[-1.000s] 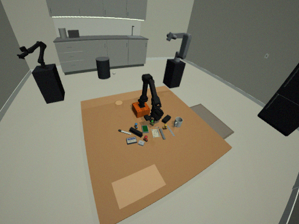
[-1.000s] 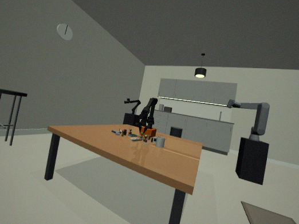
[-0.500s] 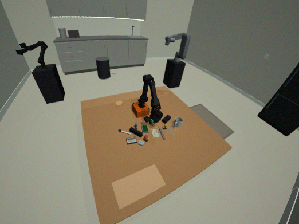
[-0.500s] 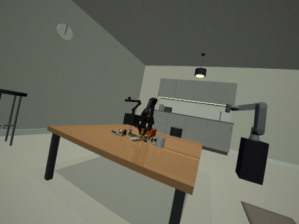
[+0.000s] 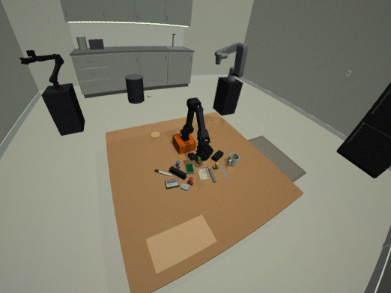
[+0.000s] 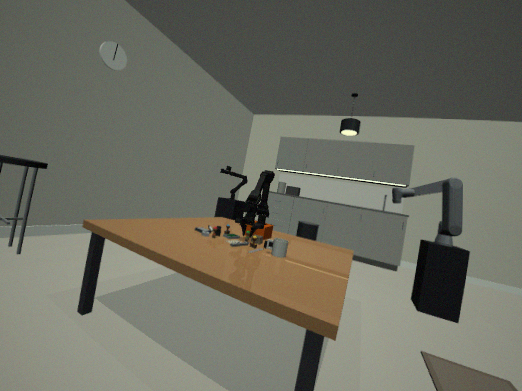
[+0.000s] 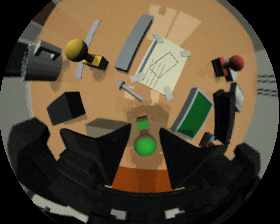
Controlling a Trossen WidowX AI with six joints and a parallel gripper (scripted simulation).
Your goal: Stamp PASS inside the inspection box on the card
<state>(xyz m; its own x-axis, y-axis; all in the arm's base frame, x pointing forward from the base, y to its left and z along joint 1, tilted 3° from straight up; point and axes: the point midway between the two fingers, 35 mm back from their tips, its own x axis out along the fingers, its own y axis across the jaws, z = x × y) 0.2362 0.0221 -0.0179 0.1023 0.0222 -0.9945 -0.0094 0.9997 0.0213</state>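
Note:
A stamp with a green knob stands upright on the bench, just in front of the orange box. My gripper is low around it, one finger on each side. The fingers are half open, with a gap to the knob on both sides. The white card with its drawn box lies flat further out. The green ink pad lies to the card's right in the wrist view.
A yellow-knobbed stamp, a red-knobbed stamp and a blue-knobbed one stand nearby. A grey bar, a ruler, a black block, a bolt and a mug lie around.

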